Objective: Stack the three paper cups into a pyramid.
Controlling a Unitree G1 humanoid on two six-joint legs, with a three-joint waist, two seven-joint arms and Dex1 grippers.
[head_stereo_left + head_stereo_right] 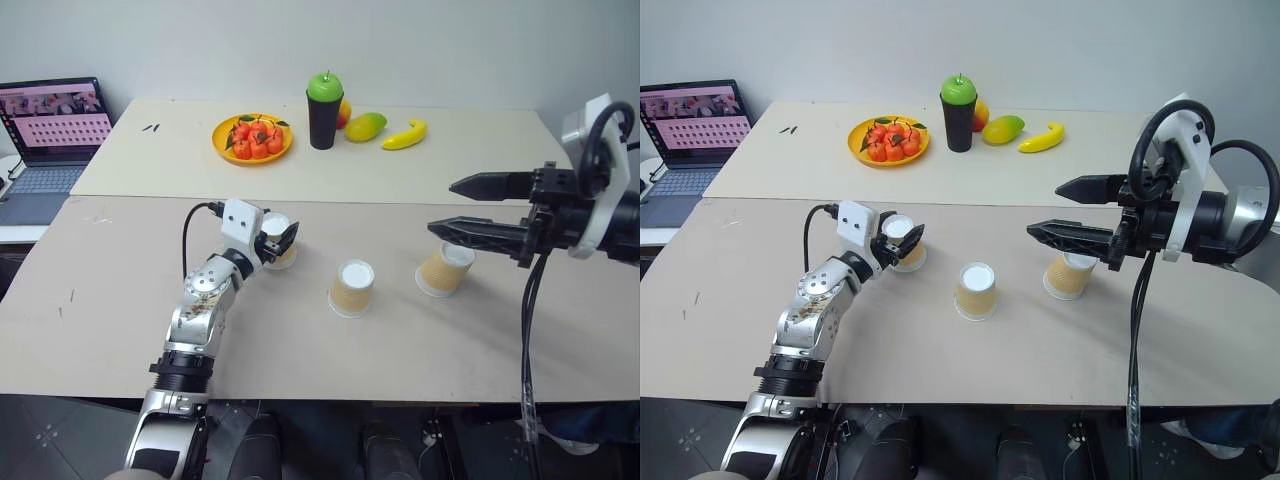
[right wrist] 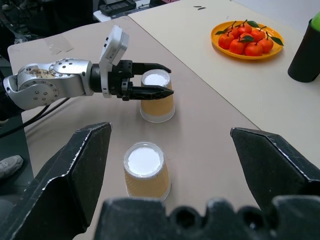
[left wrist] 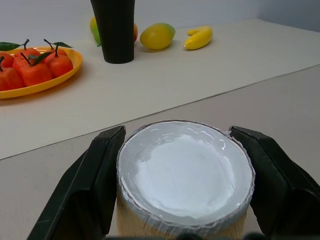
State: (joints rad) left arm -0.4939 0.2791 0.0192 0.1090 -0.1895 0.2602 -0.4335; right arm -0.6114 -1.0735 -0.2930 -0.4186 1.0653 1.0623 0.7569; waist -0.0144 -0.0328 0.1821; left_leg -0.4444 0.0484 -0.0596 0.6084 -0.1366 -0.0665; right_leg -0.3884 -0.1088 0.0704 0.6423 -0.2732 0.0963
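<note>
1. Kraft-brown and ribbed, the three paper cups all stand upside down, white bases up, in a loose row on the near counter [image 1: 120, 330]: the left cup [image 1: 278, 243], the middle cup [image 1: 352, 288] and the right cup [image 1: 445, 268], each apart from its neighbours.
2. No pyramid exists yet; no two cups touch and none sits on another, so the task looks barely begun.
3. The left hand [image 1: 279, 241] reaches level across the counter, one finger on each side of the left cup near its top. In the left wrist view the black fingers [image 3: 95, 175] press against the cup's sides, so I judge it grasping that cup, which has not left the counter.
4. The right hand [image 1: 1065, 210] hangs above the right cup with its fingers spread wide, holding nothing.
5. What is left: set two cups touching side by side, then place the third on top of them.
6. On the far counter a plate of oranges [image 1: 252, 138], a black cup [image 1: 324, 110] and other fruit stand well away.
</note>
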